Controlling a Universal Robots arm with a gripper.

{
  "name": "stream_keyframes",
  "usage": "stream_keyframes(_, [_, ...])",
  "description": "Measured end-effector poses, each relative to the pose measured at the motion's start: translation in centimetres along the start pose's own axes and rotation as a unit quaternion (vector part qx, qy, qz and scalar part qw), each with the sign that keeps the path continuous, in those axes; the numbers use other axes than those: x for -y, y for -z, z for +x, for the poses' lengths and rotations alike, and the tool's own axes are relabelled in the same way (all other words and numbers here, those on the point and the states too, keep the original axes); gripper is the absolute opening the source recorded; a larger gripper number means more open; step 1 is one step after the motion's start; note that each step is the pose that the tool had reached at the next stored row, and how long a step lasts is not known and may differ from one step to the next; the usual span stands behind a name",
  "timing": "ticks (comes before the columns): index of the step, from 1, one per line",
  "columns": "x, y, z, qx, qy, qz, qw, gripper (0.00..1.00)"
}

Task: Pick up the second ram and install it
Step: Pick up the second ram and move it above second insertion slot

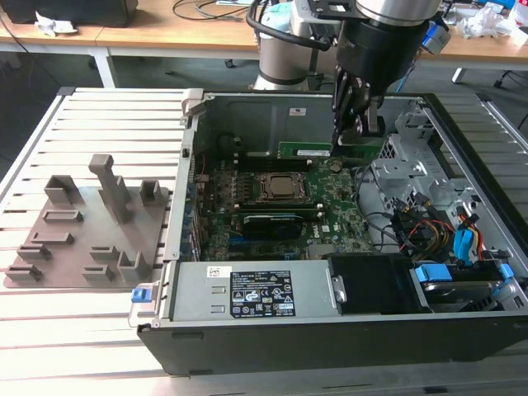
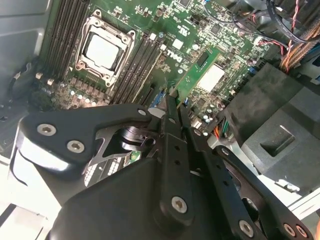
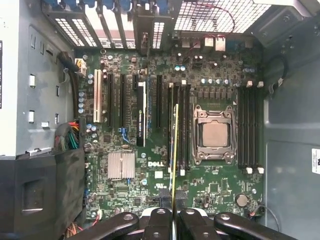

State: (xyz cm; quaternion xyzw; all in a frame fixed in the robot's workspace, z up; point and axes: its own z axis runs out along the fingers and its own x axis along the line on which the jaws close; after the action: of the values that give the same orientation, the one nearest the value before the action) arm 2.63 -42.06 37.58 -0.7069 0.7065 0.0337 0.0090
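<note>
Gripper [image 1: 360,132] clamped on the second ram [image 1: 318,153], holding it edge-on above the motherboard [image 1: 272,219] inside the open PC case [image 1: 247,326]. In the first wrist view the stick hangs over the slots beside the CPU socket [image 3: 216,134]. Case also holds the power supply [image 1: 256,293] and drive cage [image 1: 412,161].

You see even, bright overhead light on the slatted bench [image 1: 99,124] in the exterior view, deep shadow inside the computer case [image 1: 247,115], and in the second wrist view the near pincer [image 2: 175,107] and the motherboard [image 2: 150,45] sharp.
</note>
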Motion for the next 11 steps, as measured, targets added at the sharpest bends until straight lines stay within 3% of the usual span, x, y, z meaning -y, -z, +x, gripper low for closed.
stream_keyframes(6, [0.02,-0.71,0.02,-0.0001,0.000,0.0000,1.0000,0.14])
stream_keyframes(11, [-0.43,-1.28,-0.73,0.0000,0.000,0.0000,1.0000,0.14])
